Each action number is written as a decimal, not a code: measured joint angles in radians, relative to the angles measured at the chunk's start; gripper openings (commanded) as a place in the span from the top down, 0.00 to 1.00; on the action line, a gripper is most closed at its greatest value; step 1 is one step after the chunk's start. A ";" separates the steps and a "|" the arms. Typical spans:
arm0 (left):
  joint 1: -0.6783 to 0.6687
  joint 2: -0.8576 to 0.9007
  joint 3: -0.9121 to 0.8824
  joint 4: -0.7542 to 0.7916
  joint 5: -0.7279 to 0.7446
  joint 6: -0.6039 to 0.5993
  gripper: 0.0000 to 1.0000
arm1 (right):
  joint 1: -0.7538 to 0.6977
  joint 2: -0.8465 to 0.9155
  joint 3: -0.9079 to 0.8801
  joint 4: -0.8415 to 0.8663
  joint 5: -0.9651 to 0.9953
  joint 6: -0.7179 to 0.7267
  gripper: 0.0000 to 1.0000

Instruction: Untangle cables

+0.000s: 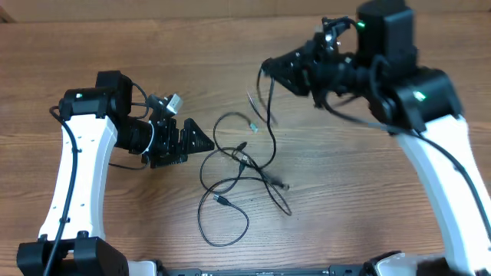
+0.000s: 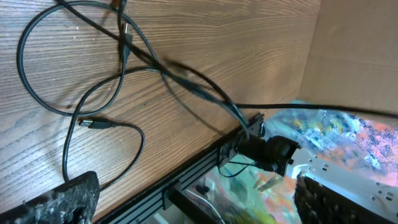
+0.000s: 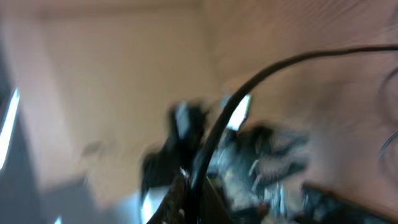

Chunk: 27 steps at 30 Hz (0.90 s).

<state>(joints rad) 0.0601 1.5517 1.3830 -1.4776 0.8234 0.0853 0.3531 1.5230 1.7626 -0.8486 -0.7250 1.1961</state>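
At 1 o'clock over the bench [image 1: 345, 215], right pincer [image 1: 267, 70]: pinched on one strand of the cables [image 1: 242, 153], up above the wood, tip aimed toward 9 o'clock.
Held strand: hanging from that pincer's tip toward 6 o'clock and down into the tangle. In the right wrist view, the cables [image 3: 261, 70] show as one dark curve sweeping from bottom centre out to 3 o'clock, all else there smeared by blur.
Left pincer [image 1: 201, 139]: spread wide, holding nothing, well above the wood at 9 o'clock of the tangle, tip aimed toward 3 o'clock. Clear above the loops on the wood, not touching them.
Left fingers [image 2: 65, 196]: one dark pad at 7 o'clock of the left wrist view, the other at 5 o'clock, well apart.
Cables [image 2: 163, 70]: thin and black, looped and crossed over one another at mid-bench, between the two pincers. Crossings bunched at the centre, one large loop sagging toward 6 o'clock, another arching toward 11 o'clock.
Plug [image 1: 222, 201]: small cable end lying flat at 7 o'clock of the tangle, within the lower loop.
Bench: wood-grain top, carrying every strand but the held one.
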 measured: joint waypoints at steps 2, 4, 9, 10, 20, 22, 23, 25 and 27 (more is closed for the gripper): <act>0.000 0.000 0.000 0.000 0.000 -0.004 0.00 | 0.000 0.023 -0.007 0.108 0.010 0.008 0.96; 0.000 0.000 0.000 0.000 0.000 -0.009 0.01 | 0.000 0.026 -0.008 0.268 -0.016 0.039 0.96; -0.007 0.000 0.000 0.016 0.021 -0.028 0.01 | 0.000 0.011 -0.003 0.578 -0.110 0.229 0.96; -0.010 0.000 0.000 0.024 0.025 -0.031 0.01 | 0.001 0.010 -0.001 0.628 -0.127 0.278 0.96; -0.108 0.000 0.000 0.208 0.056 -0.274 0.01 | 0.013 0.001 0.000 0.809 -0.216 0.512 0.96; -0.127 0.000 0.000 0.272 0.057 -0.350 0.00 | 0.029 0.001 0.000 0.804 -0.221 0.520 0.96; -0.134 0.000 0.000 0.301 0.057 -0.389 0.00 | 0.039 0.001 0.000 0.805 -0.225 0.525 0.96; -0.145 0.000 0.000 0.367 0.056 -0.461 0.00 | 0.055 0.001 0.000 0.809 -0.232 0.531 0.96; -0.146 0.000 0.000 0.391 0.056 -0.529 0.00 | 0.067 0.001 -0.001 0.808 -0.237 0.532 0.96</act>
<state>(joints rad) -0.0860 1.5517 1.3827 -1.0866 0.8799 -0.4442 0.4202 1.5238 1.7618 -0.0410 -0.9623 1.7279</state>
